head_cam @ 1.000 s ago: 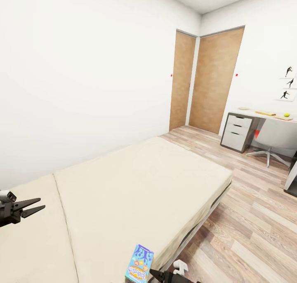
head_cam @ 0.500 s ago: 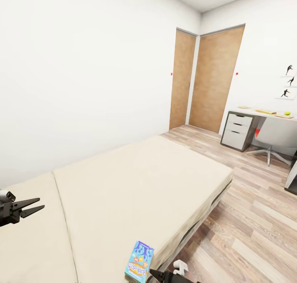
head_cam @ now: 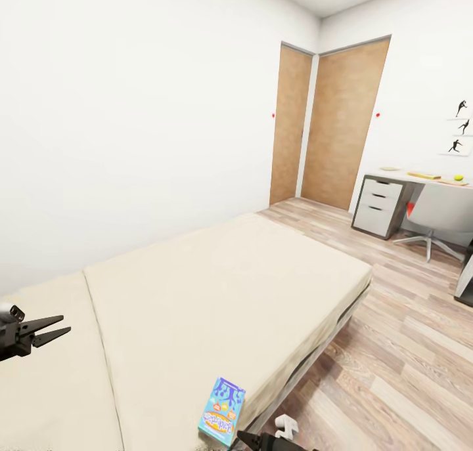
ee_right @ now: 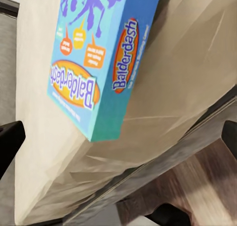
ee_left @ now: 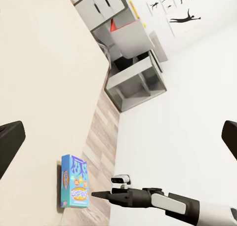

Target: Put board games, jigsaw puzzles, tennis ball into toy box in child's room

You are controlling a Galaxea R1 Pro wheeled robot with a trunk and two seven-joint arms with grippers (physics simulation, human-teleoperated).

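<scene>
Right gripper [ee_left: 94, 194] sits beside the blue board game [head_cam: 223, 419] on the bed [head_cam: 217, 293] — its opening unclear; left gripper [head_cam: 56, 327] stays parted, empty — scene barely changed.

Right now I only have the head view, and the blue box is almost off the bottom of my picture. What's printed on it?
Observer: In the right wrist view, the blue box reads Balderdash on its face and its side.
Operator: Is the right gripper holding it?
Observer: No. The right gripper is open. Its fingers are wide apart and the box lies ahead of them.
Operator: Where does it sit on the bed?
Observer: It lies flat on the bed, one corner close to the mattress edge, with the wood floor just beyond.
</scene>
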